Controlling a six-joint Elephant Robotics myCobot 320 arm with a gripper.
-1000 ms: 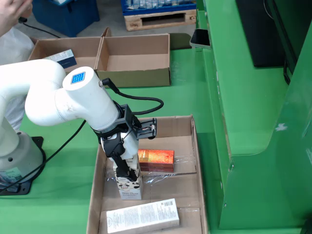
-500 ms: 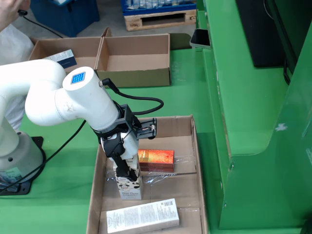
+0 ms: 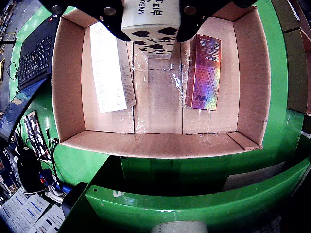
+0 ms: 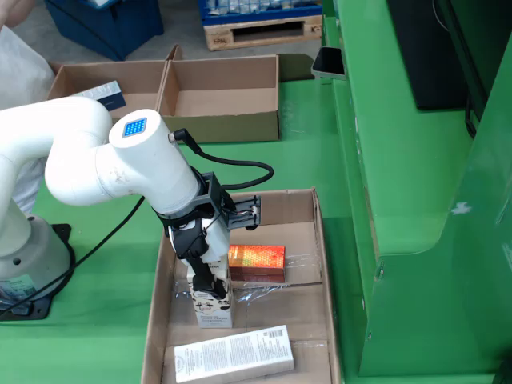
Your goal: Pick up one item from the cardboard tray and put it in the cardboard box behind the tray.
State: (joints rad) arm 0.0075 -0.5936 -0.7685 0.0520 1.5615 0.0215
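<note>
My gripper is shut on a white carton with black hearts, one finger on each of its sides. In the fixed view the carton stands upright on the floor of the cardboard tray, with the gripper reaching down onto it. An orange holographic box lies just right of the carton, and a long white box lies flat in front. The wrist view shows the holographic box at right, the white box at left, and the tray's wall.
Behind the tray stand two open cardboard boxes: one with nothing showing inside, and a left one holding a dark packet. A green frame borders the tray on the right. The arm's base stands at left.
The arm's upper joint has shifted slightly to the right. The carton stands at the same spot in the tray, still held.
</note>
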